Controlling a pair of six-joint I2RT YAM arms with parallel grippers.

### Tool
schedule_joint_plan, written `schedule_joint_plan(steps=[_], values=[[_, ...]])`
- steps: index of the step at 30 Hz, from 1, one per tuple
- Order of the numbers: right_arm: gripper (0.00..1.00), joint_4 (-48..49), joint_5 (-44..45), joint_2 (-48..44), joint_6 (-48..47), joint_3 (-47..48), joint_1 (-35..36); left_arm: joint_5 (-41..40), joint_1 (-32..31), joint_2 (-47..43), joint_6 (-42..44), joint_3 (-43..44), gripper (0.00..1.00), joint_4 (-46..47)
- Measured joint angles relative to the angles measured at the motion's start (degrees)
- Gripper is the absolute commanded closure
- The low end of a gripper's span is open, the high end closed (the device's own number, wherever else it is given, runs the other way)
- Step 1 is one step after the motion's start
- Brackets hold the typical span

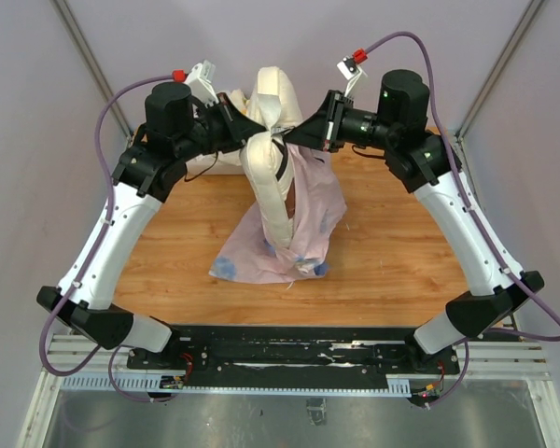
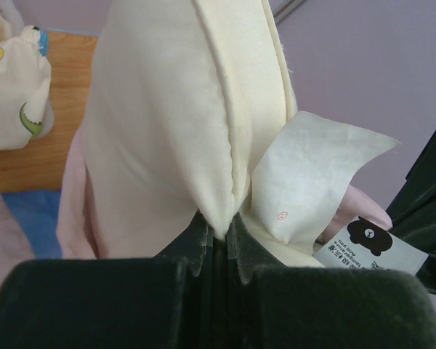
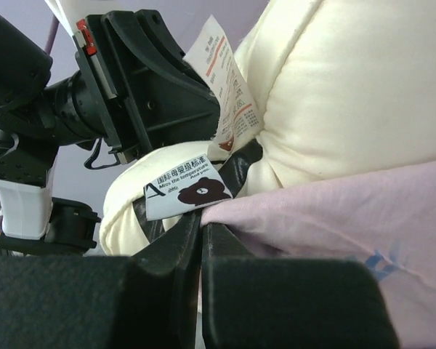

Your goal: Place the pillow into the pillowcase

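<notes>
The cream-white pillow (image 1: pixel 269 173) hangs folded and upright above the middle of the table, its lower end down inside the pillowcase (image 1: pixel 303 219), pink with blue patches, which droops to the wood. My left gripper (image 1: pixel 254 129) is shut on a seam edge of the pillow (image 2: pixel 174 123), the cream fabric pinched between its fingertips (image 2: pixel 224 231), beside a white tag (image 2: pixel 312 171). My right gripper (image 1: pixel 297 137) is shut on the pink rim of the pillowcase (image 3: pixel 334 211), next to a bear-printed label (image 3: pixel 185 185). The pillow (image 3: pixel 349 94) bulges just above that rim.
White patterned cloths (image 2: pixel 11 87) lie at the table's back left, partly behind my left arm (image 1: pixel 201 166). Both arms reach inward and nearly meet at the pillow; the left arm's wrist (image 3: pixel 131 80) fills the left of the right wrist view. Purple walls stand close behind.
</notes>
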Motion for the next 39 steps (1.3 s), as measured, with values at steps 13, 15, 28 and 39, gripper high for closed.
schedule_joint_plan(steps=[13, 15, 28, 39], values=[[0.99, -0.92, 0.0, 0.0, -0.98, 3.78, -0.22, 0.42, 0.02, -1.88, -0.61, -6.12, 1.0, 8.46], [0.99, -0.11, 0.02, -0.55, -1.11, 2.08, -0.24, 0.48, -0.07, -1.84, -0.66, -6.58, 1.0, 8.55], [0.99, 10.6, 2.08, -14.73, -1.49, -27.02, -6.64, 1.92, -2.82, 0.7, -0.76, -3.26, 1.0, 5.97], [0.99, 10.03, 4.5, -25.7, -1.31, -37.0, -16.46, 2.86, -10.32, 6.99, -0.81, -2.49, 0.99, 14.56]])
